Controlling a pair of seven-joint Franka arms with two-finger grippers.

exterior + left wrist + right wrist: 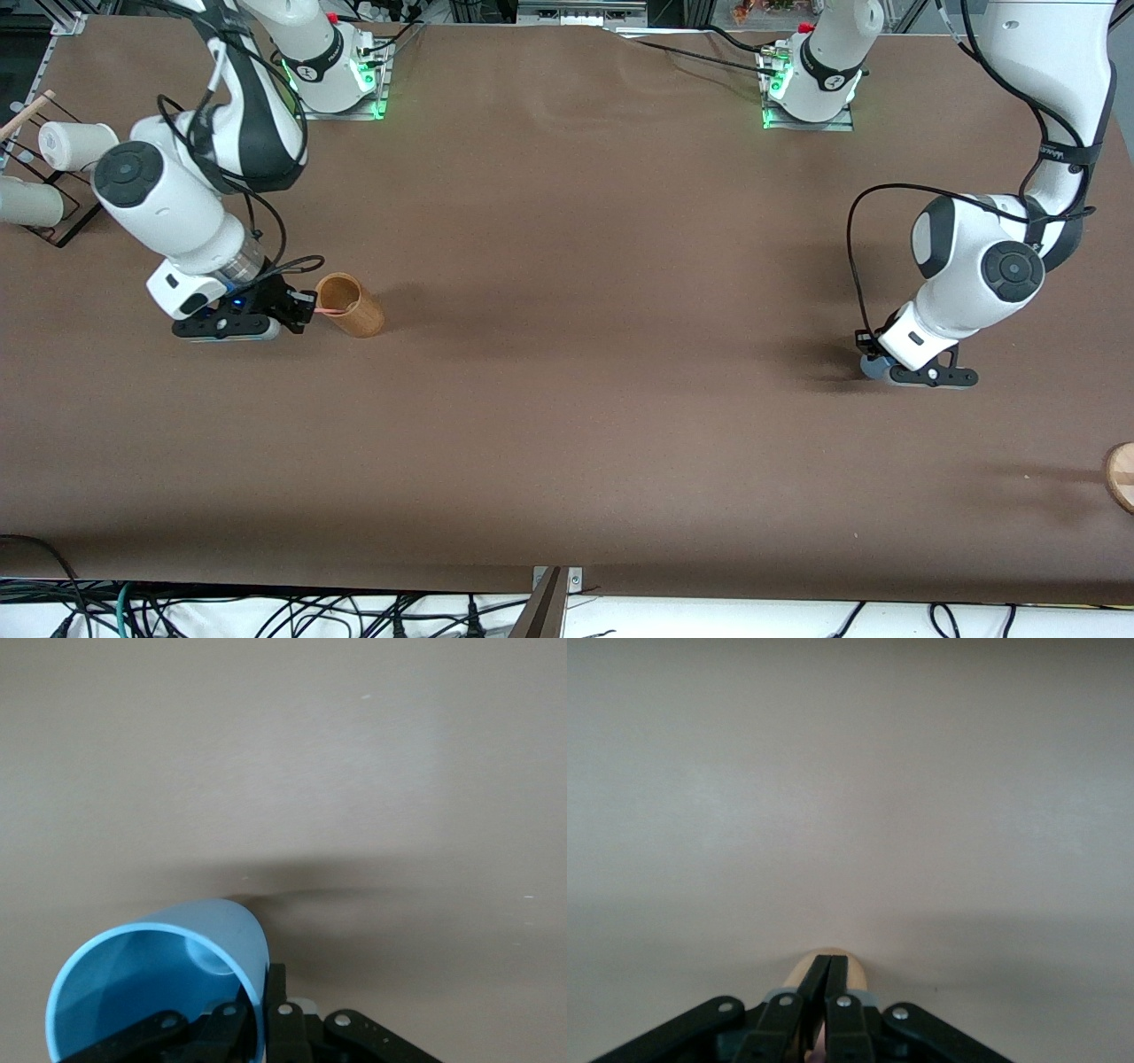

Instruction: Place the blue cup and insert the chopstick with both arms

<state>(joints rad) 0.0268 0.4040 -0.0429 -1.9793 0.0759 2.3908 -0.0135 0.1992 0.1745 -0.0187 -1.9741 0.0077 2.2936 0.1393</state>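
My left gripper (877, 361) is low over the table at the left arm's end. It is shut on the wall of the blue cup (871, 368), of which only a small part shows there. In the left wrist view one finger is inside the blue cup (133, 992) and one outside, at the left gripper (266, 985). My right gripper (307, 309) is at the right arm's end, shut on the thin pink chopstick (332, 312). The chopstick's free end reaches the mouth of a tan wooden cup (356, 312). The right wrist view shows the right gripper (830, 962) closed before the tan cup (856, 976).
A black wire rack (62, 221) holding white cups (71, 143) stands at the right arm's end, with a wooden stick (27, 111) above it. A round wooden thing (1122, 475) shows at the table's edge at the left arm's end, nearer the front camera.
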